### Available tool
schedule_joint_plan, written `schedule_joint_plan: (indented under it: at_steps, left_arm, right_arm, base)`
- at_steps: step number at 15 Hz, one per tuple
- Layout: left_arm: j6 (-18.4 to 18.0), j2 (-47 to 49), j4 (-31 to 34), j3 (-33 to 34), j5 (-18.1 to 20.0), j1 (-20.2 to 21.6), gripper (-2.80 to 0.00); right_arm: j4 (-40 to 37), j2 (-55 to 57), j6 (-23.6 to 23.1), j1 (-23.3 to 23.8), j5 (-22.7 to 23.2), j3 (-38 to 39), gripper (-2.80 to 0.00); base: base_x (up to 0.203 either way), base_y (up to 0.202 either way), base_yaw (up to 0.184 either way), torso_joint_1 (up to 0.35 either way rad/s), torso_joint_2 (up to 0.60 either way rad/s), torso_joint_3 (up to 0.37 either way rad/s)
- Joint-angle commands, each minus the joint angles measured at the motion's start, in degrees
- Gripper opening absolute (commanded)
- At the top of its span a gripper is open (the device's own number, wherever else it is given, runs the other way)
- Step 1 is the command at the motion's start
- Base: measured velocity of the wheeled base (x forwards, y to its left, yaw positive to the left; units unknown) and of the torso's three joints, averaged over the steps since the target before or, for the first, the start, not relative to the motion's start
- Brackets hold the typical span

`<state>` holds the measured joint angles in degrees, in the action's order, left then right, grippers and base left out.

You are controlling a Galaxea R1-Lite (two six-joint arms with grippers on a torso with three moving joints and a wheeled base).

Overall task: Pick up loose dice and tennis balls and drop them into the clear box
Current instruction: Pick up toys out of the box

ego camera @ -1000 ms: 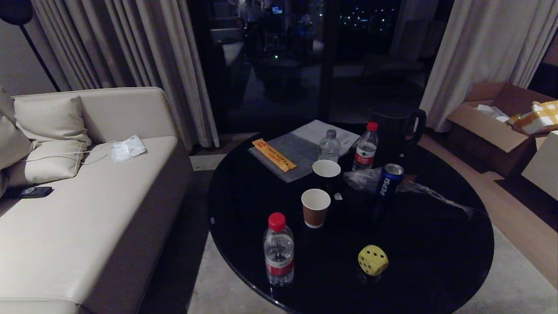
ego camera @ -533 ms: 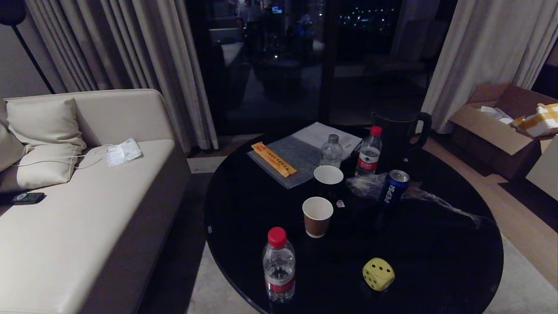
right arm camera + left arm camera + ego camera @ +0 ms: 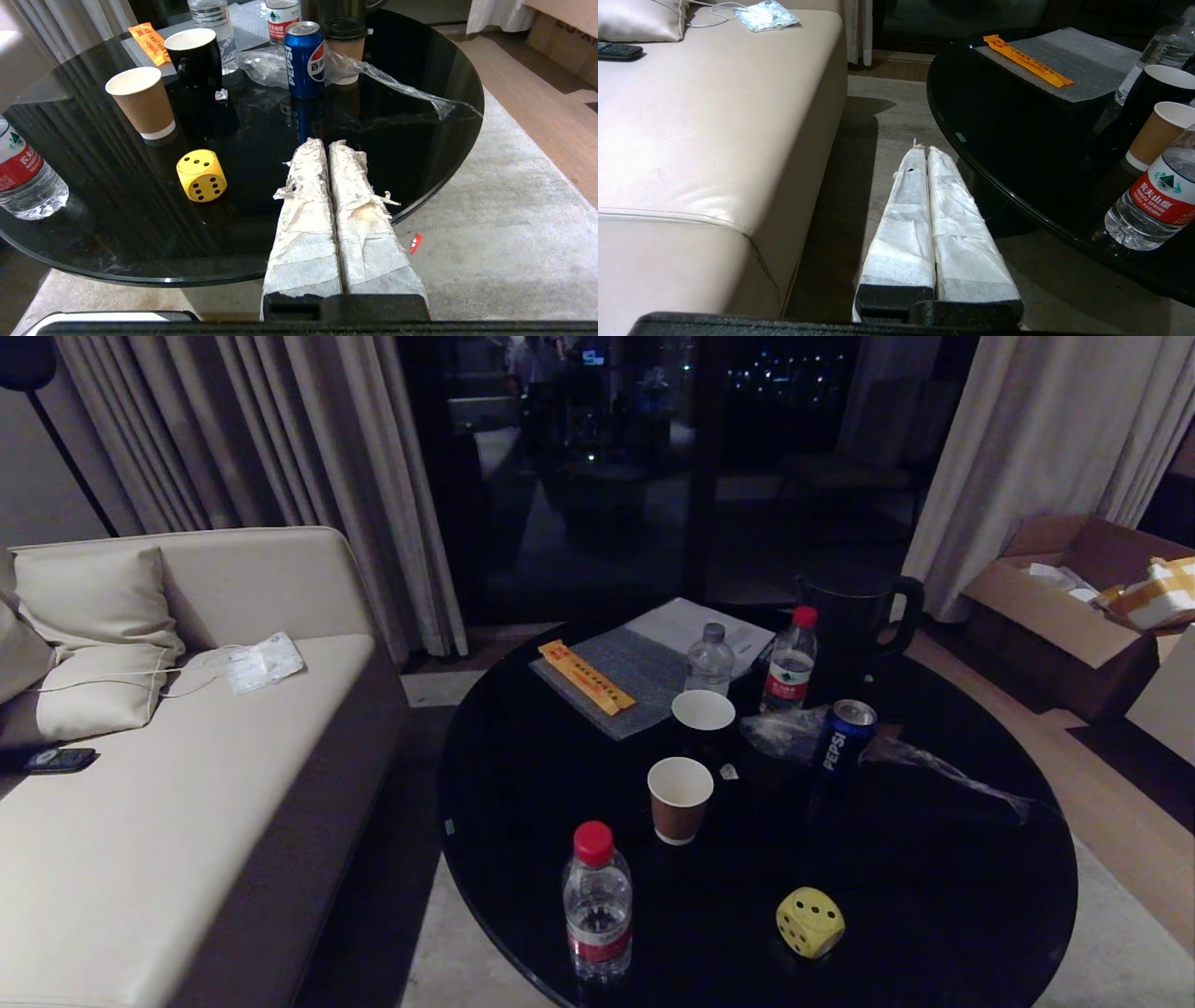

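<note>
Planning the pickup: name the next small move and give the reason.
Probably open the right end effector and reach it toward the yellow die. Its fingers are pressed shut and hold nothing, it hangs near the edge of the black table, and the die lies bare nearby on that side. The left end effector is also shut, over the floor by the sofa.

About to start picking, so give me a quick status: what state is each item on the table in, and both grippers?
Yellow die: loose on the table, untouched.
Near water bottle: upright, red cap on.
Brown paper cup: upright, open.
Pepsi can: upright.
Left gripper: shut, empty, beside the table.
Right gripper: shut, empty, right of the die.
</note>
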<state>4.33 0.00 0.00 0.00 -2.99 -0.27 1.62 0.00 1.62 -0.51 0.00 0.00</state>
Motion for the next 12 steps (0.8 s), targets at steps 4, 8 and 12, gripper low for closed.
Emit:
schedule_joint_plan:
  at_steps: [4,8,12]
  left_arm:
    - [-0.11,0.09,0.00,0.09,-0.09,0.00,-2.80]
    - [0.06,0.09,0.00,0.09,-0.09,0.00,-2.80]
    - [0.10,0.09,0.00,0.09,-0.09,0.00,-2.80]
  right_arm:
    - [0.05,0.09,0.14,-0.02,-0.09,0.62,-2.80]
    - [0.05,0.09,0.14,-0.02,-0.18,0.62,-2.80]
    - [0.05,0.09,0.14,-0.02,-0.18,0.62,-2.80]
  base:
    - [0.000,0.000,0.000,0.000,0.00,0.000]
    - [0.000,0.000,0.000,0.000,0.00,0.000]
    - [0.000,0.000,0.000,0.002,0.00,-0.164]
